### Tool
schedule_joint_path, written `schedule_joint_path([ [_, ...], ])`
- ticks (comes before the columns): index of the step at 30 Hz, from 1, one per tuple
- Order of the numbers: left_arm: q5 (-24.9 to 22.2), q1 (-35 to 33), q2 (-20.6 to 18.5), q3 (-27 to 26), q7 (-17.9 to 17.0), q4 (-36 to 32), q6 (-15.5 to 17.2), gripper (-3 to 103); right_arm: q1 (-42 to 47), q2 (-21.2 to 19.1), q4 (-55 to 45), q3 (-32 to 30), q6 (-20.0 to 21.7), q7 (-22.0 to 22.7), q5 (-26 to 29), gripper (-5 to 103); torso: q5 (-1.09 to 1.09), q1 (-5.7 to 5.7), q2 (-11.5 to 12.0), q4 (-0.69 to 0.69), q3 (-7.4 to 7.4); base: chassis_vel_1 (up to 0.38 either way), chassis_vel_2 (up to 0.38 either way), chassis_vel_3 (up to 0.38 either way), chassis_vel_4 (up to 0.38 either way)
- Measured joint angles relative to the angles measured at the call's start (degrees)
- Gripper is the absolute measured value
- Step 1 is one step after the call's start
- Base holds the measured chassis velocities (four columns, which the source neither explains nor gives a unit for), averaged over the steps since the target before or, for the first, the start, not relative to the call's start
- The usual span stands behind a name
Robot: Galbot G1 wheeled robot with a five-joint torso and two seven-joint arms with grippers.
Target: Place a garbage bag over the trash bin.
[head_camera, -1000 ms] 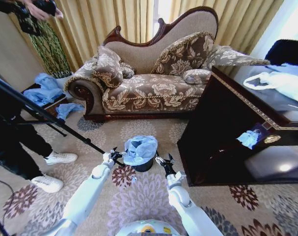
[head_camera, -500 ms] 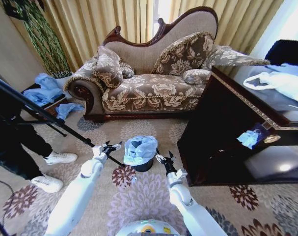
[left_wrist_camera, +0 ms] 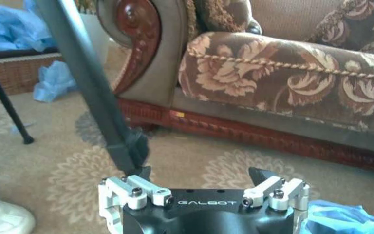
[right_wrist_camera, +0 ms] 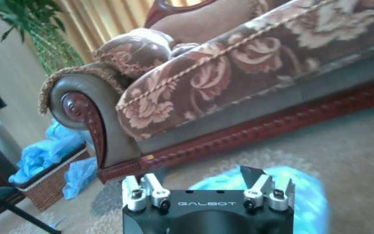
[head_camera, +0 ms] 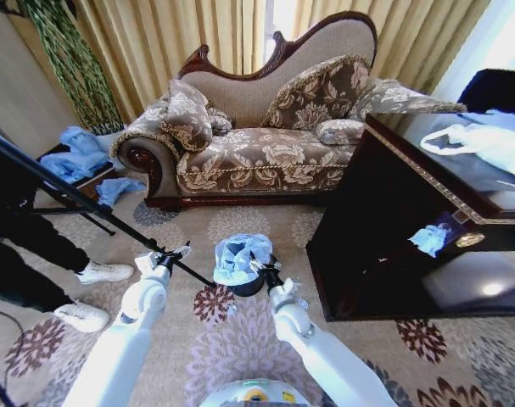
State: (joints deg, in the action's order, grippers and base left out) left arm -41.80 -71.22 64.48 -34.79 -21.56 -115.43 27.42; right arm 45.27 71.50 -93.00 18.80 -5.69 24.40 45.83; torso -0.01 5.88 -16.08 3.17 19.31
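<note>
Patterned carpet (head_camera: 240,339) before a floral sofa (head_camera: 265,153), bin at the centre.

We see a dark wooden cabinet (head_camera: 384,229) on the right and a black tripod leg (head_camera: 87,208) slanting across the left. The black trash bin (head_camera: 250,286) stands on the carpet, the light-blue garbage bag (head_camera: 240,257) bunched over its top. Our right end effector (head_camera: 267,273) sits against the bin's right side, at the bag's edge, fingers closing with the rim of the bag between them. Our left end effector (head_camera: 165,256) hovers to the left, apart from the bin, near the tripod leg, open and empty.
</note>
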Motion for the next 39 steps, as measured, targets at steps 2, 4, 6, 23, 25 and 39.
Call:
schedule_joint_path([
  [2,-0.8,-1.8,-0.2,-2.0,0.4,-1.6,0.5,100,-4.2,1.1,2.5,2.0,0.8,0.9,0.7,68,-0.02,0.00,0.0,0.02,0.00,0.000,0.000,0.000,0.000],
  [4,-1.0,-2.2,-0.2,-2.7,0.6,-1.7,0.6,100,-6.3,1.6,4.1,3.1,1.6,1.4,1.9,63,0.00,0.00,0.0,0.01,0.00,0.000,0.000,0.000,0.000],
  [6,-1.1,-1.3,-0.4,-2.8,0.7,-0.5,0.6,100,-9.4,2.1,7.3,4.3,2.8,2.2,4.4,60,0.05,0.00,0.0,-0.07,-0.01,0.000,0.000,0.000,0.000],
  [23,-10.7,8.3,-0.1,6.3,-6.1,-0.4,4.4,100,-7.9,-6.2,-2.4,7.5,8.4,9.2,13.3,16,-0.05,0.03,0.0,0.11,0.02,0.000,0.000,0.000,0.000],
  [25,-12.6,5.2,0.9,6.1,-8.2,-5.3,5.0,100,-5.1,-8.6,-8.1,8.4,7.4,12.6,11.8,8,0.14,-0.02,0.0,0.11,-0.03,0.000,0.000,0.000,0.000],
  [39,-19.2,6.2,-0.6,6.3,-12.2,-6.5,5.9,100,-8.1,-6.1,-7.3,9.8,6.5,11.6,17.9,0,-0.01,0.02,0.0,-0.02,0.01,0.000,0.000,0.000,0.000],
])
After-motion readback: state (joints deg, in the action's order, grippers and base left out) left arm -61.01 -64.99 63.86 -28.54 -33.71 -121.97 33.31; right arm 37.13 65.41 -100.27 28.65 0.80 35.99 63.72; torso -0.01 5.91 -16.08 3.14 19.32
